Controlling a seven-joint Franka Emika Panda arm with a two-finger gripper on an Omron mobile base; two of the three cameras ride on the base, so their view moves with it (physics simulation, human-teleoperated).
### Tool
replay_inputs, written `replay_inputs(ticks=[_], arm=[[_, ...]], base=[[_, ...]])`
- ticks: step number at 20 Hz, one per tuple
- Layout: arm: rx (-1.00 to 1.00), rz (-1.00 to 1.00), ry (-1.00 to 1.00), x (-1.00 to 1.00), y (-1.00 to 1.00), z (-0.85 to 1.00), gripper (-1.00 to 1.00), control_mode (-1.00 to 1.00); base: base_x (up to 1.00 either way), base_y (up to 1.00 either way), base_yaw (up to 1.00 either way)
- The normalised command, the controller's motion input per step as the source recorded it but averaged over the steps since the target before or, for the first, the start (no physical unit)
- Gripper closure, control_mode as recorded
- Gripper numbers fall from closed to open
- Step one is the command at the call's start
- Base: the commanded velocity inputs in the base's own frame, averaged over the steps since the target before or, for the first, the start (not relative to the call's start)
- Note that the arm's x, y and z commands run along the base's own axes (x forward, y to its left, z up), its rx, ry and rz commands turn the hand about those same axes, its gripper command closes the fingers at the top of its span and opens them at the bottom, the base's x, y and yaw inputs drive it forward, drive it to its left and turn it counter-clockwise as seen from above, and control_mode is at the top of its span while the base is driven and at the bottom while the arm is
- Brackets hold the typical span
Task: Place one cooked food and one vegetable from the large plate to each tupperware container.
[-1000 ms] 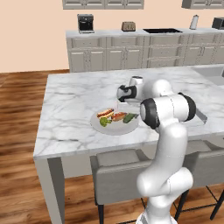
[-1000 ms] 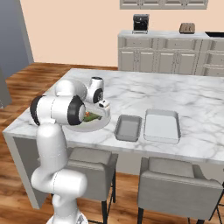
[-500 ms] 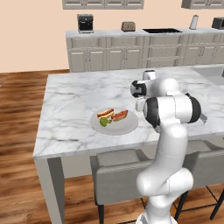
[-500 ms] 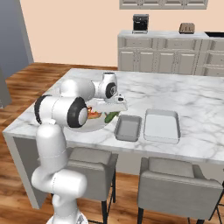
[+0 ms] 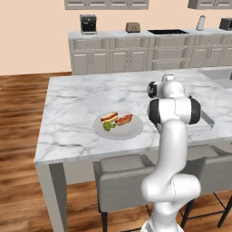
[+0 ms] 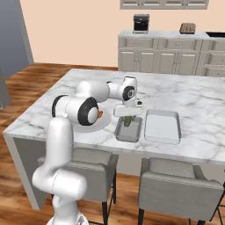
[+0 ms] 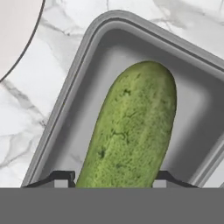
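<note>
Both base views look forward and down from behind the arm, left and right, sharing the white marble island counter (image 5: 81, 97) (image 6: 193, 99). The hand view looks closely down into a shallow grey rectangular tray (image 7: 78, 78).

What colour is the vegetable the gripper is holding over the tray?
Green, mottled with darker specks: the cucumber, clearest in the hand view.

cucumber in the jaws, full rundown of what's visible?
The cucumber is a stubby green vegetable with mottled, bumpy skin and a rounded free end. The gripper holds its near end between the jaws, above the smaller grey tray. In the right base view it is held roughly level over that tray. Contact with the tray floor can't be told.
</note>
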Motion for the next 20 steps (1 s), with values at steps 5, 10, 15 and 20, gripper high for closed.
replay_inputs(ticks=[5,10,15,20], arm=[[0.00,0.15,-0.02,0.00,-0.27,-0.28,1.00,-1.00],[0.00,0.03,-0.02,-0.21,-0.12,-0.25,1.00,-1.00],[0.00,0.00,-0.04,0.21,0.02,-0.12,1.00,-1.00],[0.00,0.00,-0.03,0.02,-0.01,-0.30,1.00,-1.00]], base=[[0.00,0.00,0.00],[0.00,0.00,0.00],[0.00,0.00,0.00],[0.00,0.00,0.00]])
